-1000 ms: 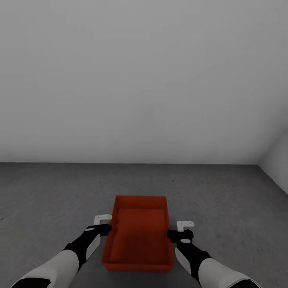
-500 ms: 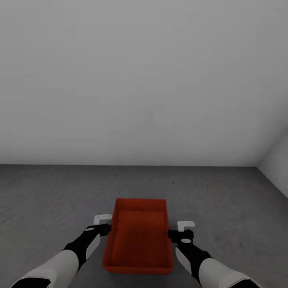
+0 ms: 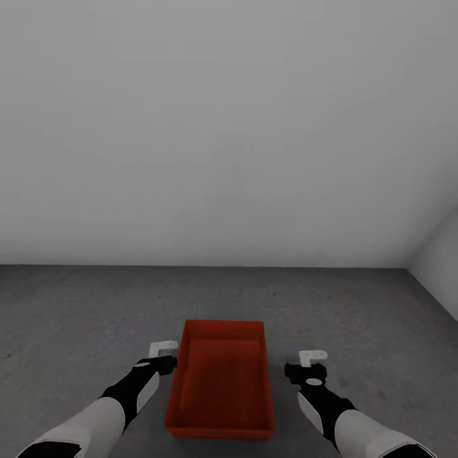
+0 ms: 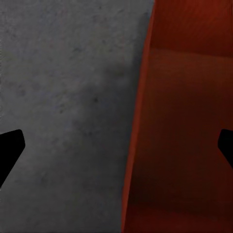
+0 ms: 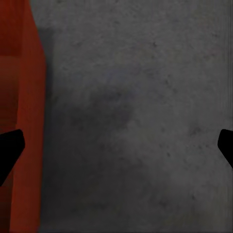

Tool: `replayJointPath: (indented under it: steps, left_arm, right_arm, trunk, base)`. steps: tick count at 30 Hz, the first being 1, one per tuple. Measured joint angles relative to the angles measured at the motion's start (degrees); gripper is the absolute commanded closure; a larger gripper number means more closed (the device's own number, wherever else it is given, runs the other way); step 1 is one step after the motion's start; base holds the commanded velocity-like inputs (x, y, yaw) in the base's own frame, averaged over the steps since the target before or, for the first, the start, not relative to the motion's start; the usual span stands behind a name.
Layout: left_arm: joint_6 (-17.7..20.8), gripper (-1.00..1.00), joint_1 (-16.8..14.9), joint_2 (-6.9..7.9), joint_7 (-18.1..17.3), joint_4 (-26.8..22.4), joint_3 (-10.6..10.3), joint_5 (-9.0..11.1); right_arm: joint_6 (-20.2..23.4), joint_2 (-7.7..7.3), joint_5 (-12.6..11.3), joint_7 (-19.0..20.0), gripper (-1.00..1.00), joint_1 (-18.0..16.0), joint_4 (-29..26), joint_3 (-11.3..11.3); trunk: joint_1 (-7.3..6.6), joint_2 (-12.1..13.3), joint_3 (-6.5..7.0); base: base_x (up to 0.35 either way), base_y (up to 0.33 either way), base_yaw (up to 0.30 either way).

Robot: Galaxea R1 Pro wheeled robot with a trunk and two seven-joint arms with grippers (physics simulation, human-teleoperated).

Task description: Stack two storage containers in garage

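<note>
One red-orange storage container [image 3: 221,381] sits open-top and empty on the dark grey concrete floor [image 3: 76,318] of the garage, straight ahead of me. My left gripper [image 3: 166,362] is open at the container's left wall. In the left wrist view that wall [image 4: 141,121] runs between the wide-apart fingertips [image 4: 9,150] of the left gripper [image 4: 116,148]. My right gripper [image 3: 306,371] is open and stands apart from the container's right wall, over bare floor. In the right wrist view, the right gripper [image 5: 116,145] has floor between its fingers, and the container [image 5: 19,73] is off to one side.
A plain light grey wall [image 3: 229,127] rises a short way beyond the container. A second wall [image 3: 439,267] meets it at the far right corner. Rough concrete floor spreads to both sides of the container.
My right gripper has moved to the right, off the container's right wall, leaving a gap. The container sits slightly lower in the picture. The left arm has held still.
</note>
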Motion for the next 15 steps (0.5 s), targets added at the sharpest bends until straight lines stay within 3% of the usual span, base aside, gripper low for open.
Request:
replayJointPath:
  steps: [5, 10, 15]
  left_arm:
    - [0.00, -1.00, 0.00, 0.00, 0.00, 0.06, 0.00, 0.00]
    - [0.00, -1.00, 0.00, 0.00, 0.00, 0.06, 0.00, 0.00]
    - [0.00, -1.00, 0.00, 0.00, 0.00, 0.07, 0.00, 0.00]
  right_arm:
    - [-0.01, -0.99, 0.06, 0.26, -1.00, 0.00, -0.08, 0.21]
    - [-0.01, -1.16, 0.01, 0.93, -1.00, 0.00, -0.27, 0.37]
    - [0.05, -0.87, -0.10, 4.12, -1.00, 0.00, -0.31, 0.39]
  trunk:
    - [-1.10, 2.01, 0.90]
    - [-2.20, 4.01, 1.80]
    - [-3.29, 6.02, 2.69]
  base:
    - [0.000, 0.000, 0.000]
    - [0.000, 0.000, 0.000]
    - [0.000, 0.000, 0.000]
